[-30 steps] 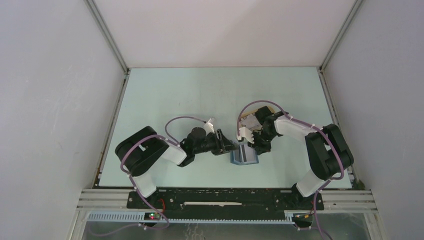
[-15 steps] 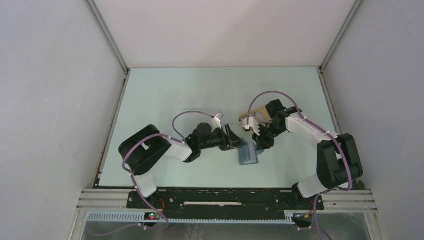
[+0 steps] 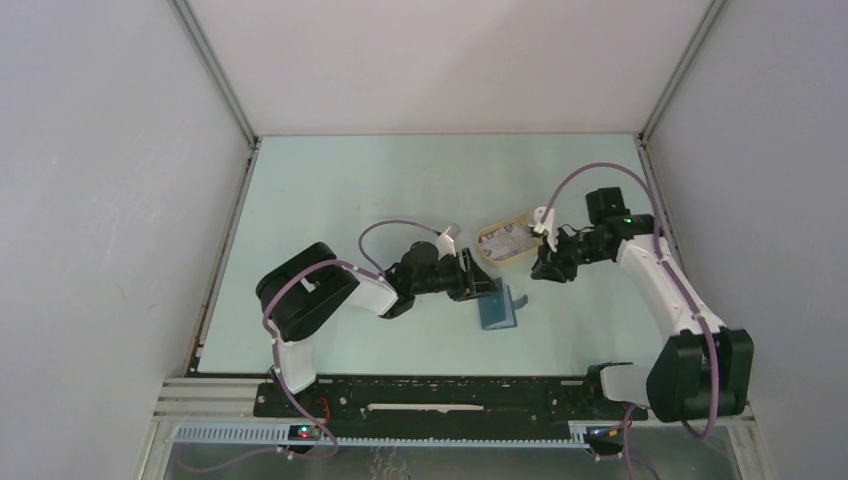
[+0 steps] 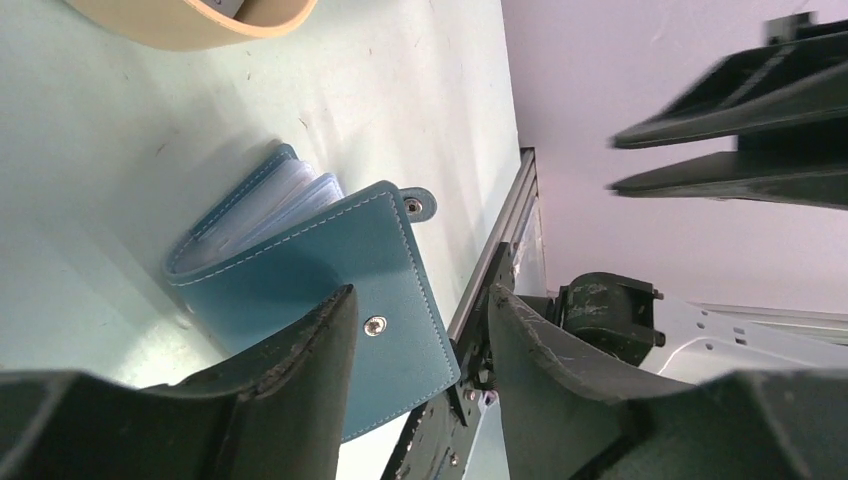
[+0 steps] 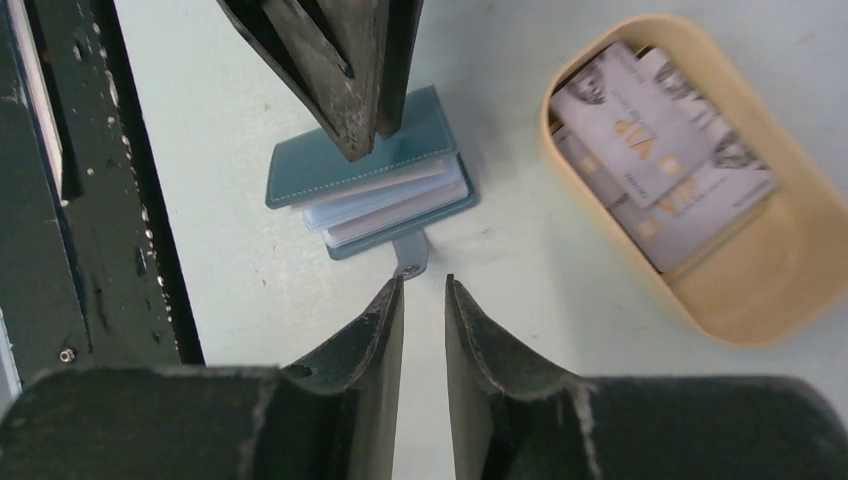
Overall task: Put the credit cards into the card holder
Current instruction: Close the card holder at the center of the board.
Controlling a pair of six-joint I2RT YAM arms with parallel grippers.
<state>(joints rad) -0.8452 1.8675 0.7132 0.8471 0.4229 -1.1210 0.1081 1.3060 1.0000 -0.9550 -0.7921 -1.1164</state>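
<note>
Now the right gripper (image 5: pixel 424 285) has left the card holder (image 5: pixel 340 170) and drawn back toward the tray (image 5: pixel 760 330) — jaws narrowly parted, empty — likely for another of the credit cards (image 5: pixel 660 170) lying there; the left gripper (image 4: pixel 420 300), jaws apart, straddles the holder's cover on the surface (image 5: pixel 230 290).

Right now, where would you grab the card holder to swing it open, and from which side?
Take the card holder by the free edge of its top cover, near the snap tab. That edge sits lifted off the fanned clear pockets, so a finger can probably slide under from the tab side; the opposite edge is the closed spine.
</note>
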